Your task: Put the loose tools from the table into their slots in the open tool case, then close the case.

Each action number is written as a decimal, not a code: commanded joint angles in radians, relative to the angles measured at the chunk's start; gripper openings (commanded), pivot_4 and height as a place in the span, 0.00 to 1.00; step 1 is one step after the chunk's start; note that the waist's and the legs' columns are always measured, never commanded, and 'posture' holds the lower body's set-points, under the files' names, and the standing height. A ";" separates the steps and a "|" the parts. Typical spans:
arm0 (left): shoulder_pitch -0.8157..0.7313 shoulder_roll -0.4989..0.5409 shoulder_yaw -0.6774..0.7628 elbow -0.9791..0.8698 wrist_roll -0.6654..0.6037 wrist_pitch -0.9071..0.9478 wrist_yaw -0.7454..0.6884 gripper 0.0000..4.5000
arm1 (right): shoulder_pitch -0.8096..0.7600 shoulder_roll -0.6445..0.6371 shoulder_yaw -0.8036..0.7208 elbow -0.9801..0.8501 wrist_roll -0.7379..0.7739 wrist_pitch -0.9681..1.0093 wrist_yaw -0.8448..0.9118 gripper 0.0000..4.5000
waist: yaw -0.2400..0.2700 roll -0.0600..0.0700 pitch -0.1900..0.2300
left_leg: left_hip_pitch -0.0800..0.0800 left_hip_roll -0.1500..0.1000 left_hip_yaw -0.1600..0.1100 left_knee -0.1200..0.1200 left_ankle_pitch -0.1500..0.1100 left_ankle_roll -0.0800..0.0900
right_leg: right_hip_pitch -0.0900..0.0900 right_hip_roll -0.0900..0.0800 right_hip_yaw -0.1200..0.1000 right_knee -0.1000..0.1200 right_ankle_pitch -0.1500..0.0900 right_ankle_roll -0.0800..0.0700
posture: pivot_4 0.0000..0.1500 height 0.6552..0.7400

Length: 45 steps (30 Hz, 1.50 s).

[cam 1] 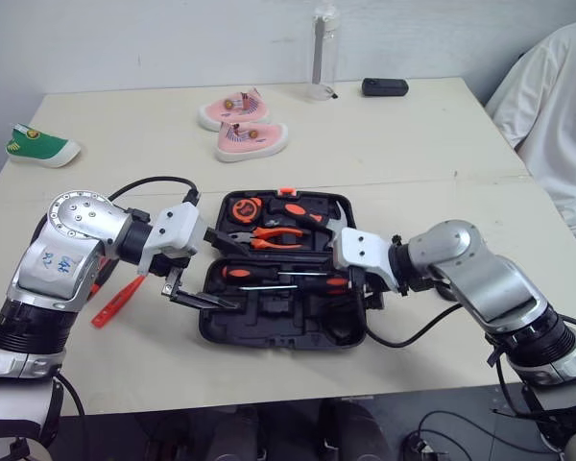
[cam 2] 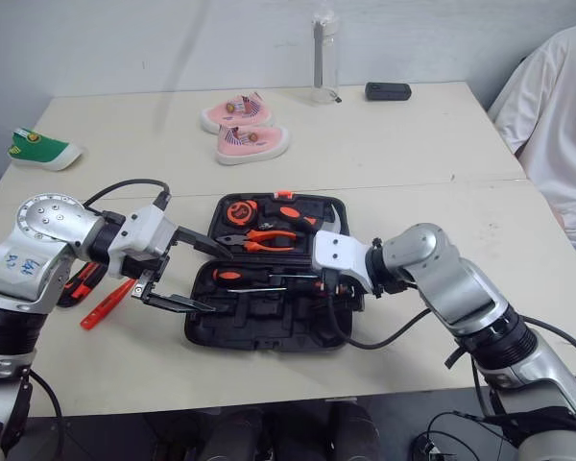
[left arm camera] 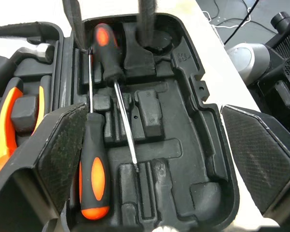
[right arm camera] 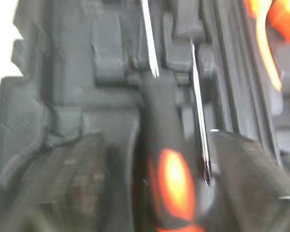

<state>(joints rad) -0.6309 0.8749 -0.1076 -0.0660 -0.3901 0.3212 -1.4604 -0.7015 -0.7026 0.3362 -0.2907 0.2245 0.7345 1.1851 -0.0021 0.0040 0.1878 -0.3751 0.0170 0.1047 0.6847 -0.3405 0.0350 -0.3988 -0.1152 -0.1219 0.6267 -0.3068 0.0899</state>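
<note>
left gripper hangs released over the tool case; right gripper, unclenched, straddles a slotted screwdriver. clamping there could lift it from its slot, while the red tool lies loose beside the case.

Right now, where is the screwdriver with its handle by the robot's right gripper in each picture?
Left eye view: the screwdriver lies in the case's near half, handle at the right gripper.
Right eye view: same place.
Left wrist view: its handle sits at the case's far end.
Right wrist view: its handle lies between the gripper's fingers.
Shared landmark: the second screwdriver alongside, pointing the opposite way.
</note>
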 commanded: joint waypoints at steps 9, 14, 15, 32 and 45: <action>-0.011 -0.012 0.020 -0.027 -0.014 0.009 0.020 1.00 | 0.150 0.181 -0.139 0.104 0.073 -0.252 -0.116 0.57 | 0.001 0.000 0.000 | 0.000 -0.001 0.000 0.000 0.000 0.000 | 0.000 -0.001 0.000 0.000 0.000 0.000 | 1.00 0.90; -0.020 -0.010 0.019 -0.019 -0.016 0.011 0.016 1.00 | 0.213 0.193 -0.118 0.088 0.097 -0.311 -0.097 0.01 | -0.001 0.000 0.000 | 0.000 0.000 0.000 0.000 0.000 0.000 | 0.000 0.000 0.000 0.000 0.000 0.000 | 1.00 0.90; -0.024 -0.010 0.018 -0.016 -0.015 0.011 0.015 1.00 | 0.217 0.197 -0.107 0.100 0.083 -0.324 -0.106 0.01 | 0.000 0.000 0.000 | 0.000 0.000 0.000 0.000 0.000 0.000 | 0.000 0.000 0.000 0.000 0.000 0.000 | 1.00 0.90; -0.052 -0.013 0.015 -0.005 -0.012 0.019 0.015 1.00 | 0.223 0.195 -0.021 0.279 -0.079 -0.457 -0.139 0.01 | 0.000 -0.001 -0.001 | 0.000 0.000 0.000 0.000 0.000 0.000 | 0.000 0.000 0.001 0.000 0.000 0.000 | 1.00 0.90; -0.050 -0.019 0.011 0.003 -0.003 0.005 0.016 1.00 | 0.204 0.144 0.081 0.321 -0.159 -0.275 -0.147 0.01 | 0.000 -0.009 -0.008 | 0.006 0.000 -0.001 0.000 0.000 0.000 | 0.005 -0.001 0.001 0.000 0.000 0.000 | 1.00 0.90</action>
<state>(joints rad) -0.6636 0.8575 -0.1076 -0.0617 -0.3908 0.3360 -1.4429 -0.5452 -0.5268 0.3556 -0.0409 0.1378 0.3745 1.0525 -0.0016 -0.0052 0.1795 -0.3692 0.0170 0.1033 0.6846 -0.3403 0.0354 -0.3929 -0.1165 -0.1208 0.6270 -0.3067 0.0902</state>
